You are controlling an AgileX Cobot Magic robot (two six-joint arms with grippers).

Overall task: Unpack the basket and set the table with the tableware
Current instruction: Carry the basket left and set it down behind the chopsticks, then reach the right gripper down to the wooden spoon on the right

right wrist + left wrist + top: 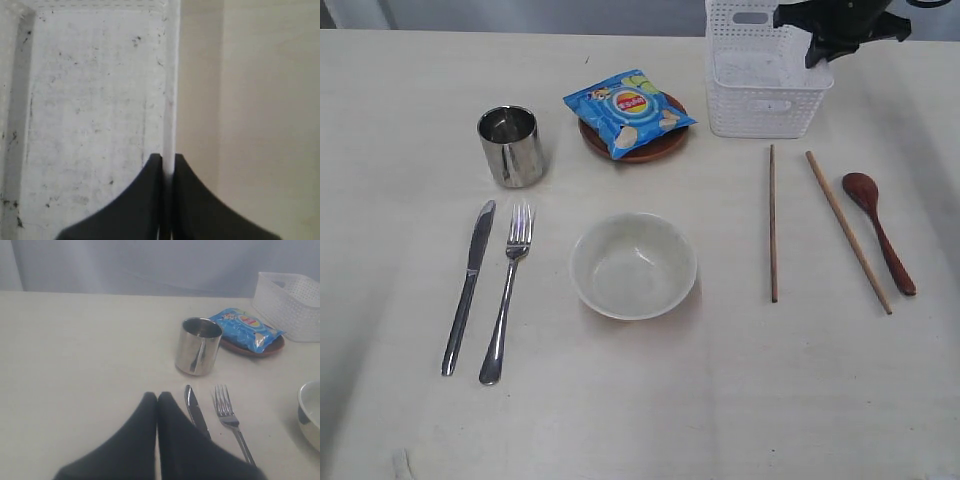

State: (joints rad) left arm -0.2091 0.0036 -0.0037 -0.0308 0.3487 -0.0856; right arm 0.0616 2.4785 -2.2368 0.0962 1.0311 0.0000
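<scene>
Nearest on the pale cream bench (pixel 720 400) the setting looks close to complete. A long steel knife (pixel 468 285) and a steel fork (pixel 508 290) lie side by side on the left. A white round ceramic bowl (pixel 633 265) sits empty in the middle. On the right, two thin wooden chopsticks (pixel 773 225) lie apart from each other, with a reddish-brown wooden spoon (pixel 880 235) just beside the outer one. The left fingers (pixel 154 401) are pressed together and hold nothing, with the knife and fork just past them.

Further back, a shiny cylindrical steel cup (pixel 510 145) stands beyond the knife and fork. Next to it a brown round plate (pixel 650 152) carries a blue foil chip bag (pixel 628 110) on top.

Farthest away stands the white rectangular perforated plastic basket (pixel 760 105). Its floor shows bare, so the unpacking seems done. Little appears to be left, perhaps bringing the chopsticks together and dealing with the emptied basket.

The right fingers (pixel 158 161) straddle the basket's wall on the exterior view's right, one inside and one outside. They are almost closed, with the thin rim between them, and appear to pinch it, though how firmly cannot be told
</scene>
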